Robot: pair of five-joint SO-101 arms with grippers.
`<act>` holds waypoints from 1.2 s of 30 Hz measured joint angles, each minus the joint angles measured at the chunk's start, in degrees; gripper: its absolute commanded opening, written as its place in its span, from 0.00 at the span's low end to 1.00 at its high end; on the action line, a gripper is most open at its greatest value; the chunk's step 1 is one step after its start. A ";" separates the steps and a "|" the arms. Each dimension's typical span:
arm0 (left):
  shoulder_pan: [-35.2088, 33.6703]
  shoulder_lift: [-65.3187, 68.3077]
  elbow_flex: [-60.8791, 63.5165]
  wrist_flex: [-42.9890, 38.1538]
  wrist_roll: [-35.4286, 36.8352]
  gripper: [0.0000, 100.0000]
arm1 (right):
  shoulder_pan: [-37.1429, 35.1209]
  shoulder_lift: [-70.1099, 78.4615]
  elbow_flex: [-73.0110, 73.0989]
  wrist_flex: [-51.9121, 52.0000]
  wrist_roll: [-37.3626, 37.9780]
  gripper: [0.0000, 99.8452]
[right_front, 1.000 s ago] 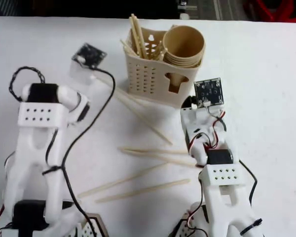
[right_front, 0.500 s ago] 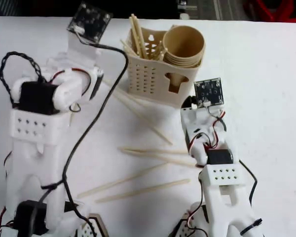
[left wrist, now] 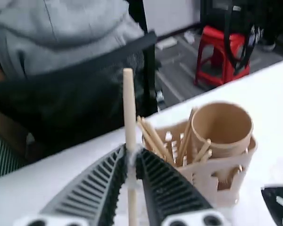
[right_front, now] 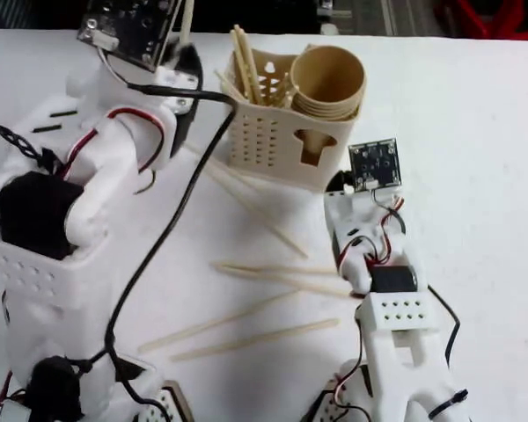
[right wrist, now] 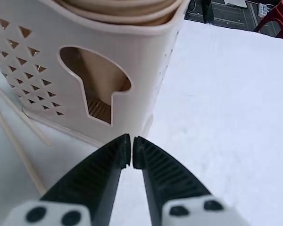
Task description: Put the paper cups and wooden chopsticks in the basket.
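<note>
Littering white table (right_front: 475, 132), chopsticks (right_front: 255, 338); stool (left wrist: 221, 56) beyond

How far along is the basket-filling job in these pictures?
Done: stacked tan paper cups and some wooden chopsticks stand in the cream perforated plastic basket. In hand: the left gripper is shut on one chopstick. Left: several loose chopsticks lie on the white table.

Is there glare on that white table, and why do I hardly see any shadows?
High view: the table is evenly bright, no glare spot; the wooden chopsticks lying on it cast only faint, soft shadows. Right wrist view: the basket is only softly shaded inside its keyhole opening. Left wrist view: the chopstick in the left gripper stands pale against a dim background.
</note>
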 measured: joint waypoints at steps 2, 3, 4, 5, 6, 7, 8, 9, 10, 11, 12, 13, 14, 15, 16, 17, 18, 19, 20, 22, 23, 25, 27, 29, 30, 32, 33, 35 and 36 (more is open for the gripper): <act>0.09 0.00 0.00 -3.25 0.18 0.02 | 0.00 0.00 0.00 0.00 0.00 0.02; 0.09 0.00 0.00 -5.19 0.18 0.02 | 0.00 0.00 0.00 0.00 0.00 0.02; 0.35 0.00 0.18 -7.21 0.18 0.02 | 0.00 0.00 0.00 0.00 0.00 0.02; 0.88 0.00 0.70 -9.32 0.18 0.02 | 0.00 0.00 0.00 0.00 0.00 0.02; 1.58 0.00 1.49 -11.78 0.18 0.02 | 0.00 0.00 0.00 0.00 0.00 0.02; 2.37 0.00 2.55 -14.24 0.18 0.02 | 0.00 0.00 0.00 0.00 0.00 0.02; 3.25 0.00 3.87 -17.05 0.18 0.02 | 0.00 0.00 0.00 0.00 0.00 0.02; 4.04 0.00 5.27 -20.22 0.18 0.02 | 0.00 0.00 0.00 0.00 0.00 0.02; 4.75 0.00 6.95 -23.47 0.18 0.02 | 0.00 0.00 0.00 0.00 0.00 0.02; 5.36 0.00 8.70 -26.64 0.18 0.02 | 0.00 0.00 0.00 0.00 0.00 0.02; 5.80 0.00 10.46 -30.24 0.18 0.02 | 0.00 0.00 0.00 0.00 0.00 0.02; 6.07 0.00 12.22 -33.41 0.26 0.02 | 0.00 0.00 0.00 0.00 0.00 0.02; 6.07 0.00 14.24 -36.75 0.35 0.02 | 0.00 0.00 0.00 0.00 0.00 0.02; 6.07 0.00 16.26 -40.00 0.53 0.02 | 0.00 0.00 0.00 0.00 0.00 0.02; 5.98 0.00 18.46 -43.16 0.53 0.02 | 0.00 0.00 0.00 0.00 0.00 0.02; 5.89 0.00 20.75 -46.33 0.53 0.02 | 0.00 0.00 0.00 0.00 0.00 0.02; 5.89 0.00 23.12 -49.41 0.53 0.02 | 0.00 0.00 0.00 0.00 0.00 0.02; 5.89 0.00 25.41 -52.13 0.53 0.02 | 0.00 0.00 0.00 0.00 0.00 0.02; 5.89 0.00 27.78 -54.95 0.53 0.02 | 0.00 0.00 0.00 0.00 0.00 0.02; 5.89 0.00 32.53 -60.13 0.53 0.02 | 0.00 0.00 0.00 0.00 0.00 0.02; 5.89 0.00 34.81 -62.59 0.53 0.02 | 0.00 0.00 0.00 -0.44 0.00 0.02; 5.89 0.00 39.30 -66.55 0.53 0.02 | 0.00 0.00 0.00 -1.14 0.00 0.02; 5.89 0.00 43.25 -69.54 0.53 0.02 | 0.00 0.00 0.00 -1.41 0.00 0.02; 5.89 0.00 47.03 -71.82 0.53 0.02 | 0.00 0.00 0.00 -1.41 0.00 0.02; 5.89 0.00 48.88 -72.97 0.62 0.02 | 0.00 0.00 0.00 -1.41 0.00 0.02; 5.89 0.09 51.69 -74.73 1.23 0.05 | 0.00 0.00 0.00 -1.41 0.00 0.02; 5.89 0.09 52.31 -74.99 2.20 0.08 | 0.00 0.00 0.00 -1.41 0.00 0.02; 5.89 0.09 52.48 -74.99 4.31 0.12 | 0.00 0.00 0.00 -1.41 0.00 0.02; 5.89 0.09 52.40 -74.02 5.27 0.13 | 0.00 0.00 0.00 -1.41 0.00 0.02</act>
